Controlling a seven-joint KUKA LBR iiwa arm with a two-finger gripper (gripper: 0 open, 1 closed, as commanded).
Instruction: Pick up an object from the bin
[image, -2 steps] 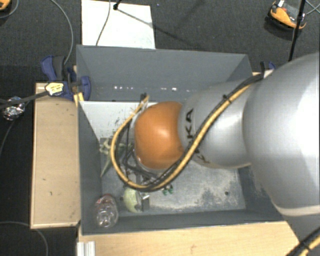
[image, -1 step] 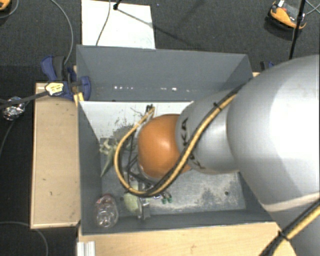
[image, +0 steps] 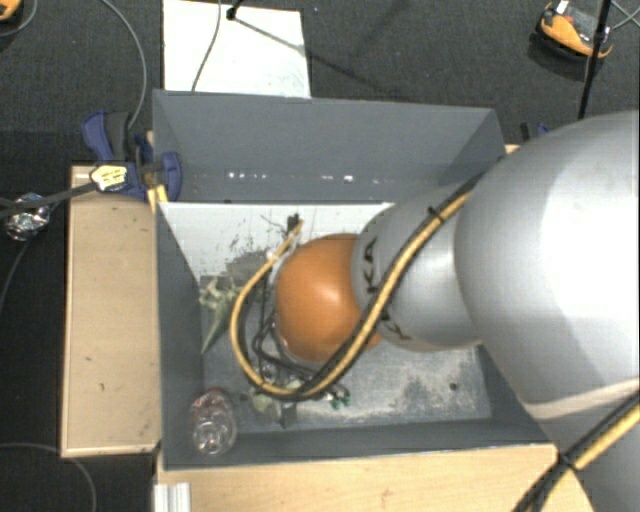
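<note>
A clear, crumpled plastic piece (image: 212, 421) lies in the bin's near left corner. A pale green leafy sprig (image: 214, 300) rests against the left wall, left of the arm's orange cover. Small green and pale bits (image: 338, 399) lie on the floor just below the cover and its cable loop, with another pale bit (image: 262, 402) beside them. The cover hides whatever lies directly beneath it.
The arm reaches in from the right and covers the bin's middle and right side. Its orange cover and a yellow-and-black cable loop hang over the centre. The floor is speckled with dark crumbs along the back and the near right.
</note>
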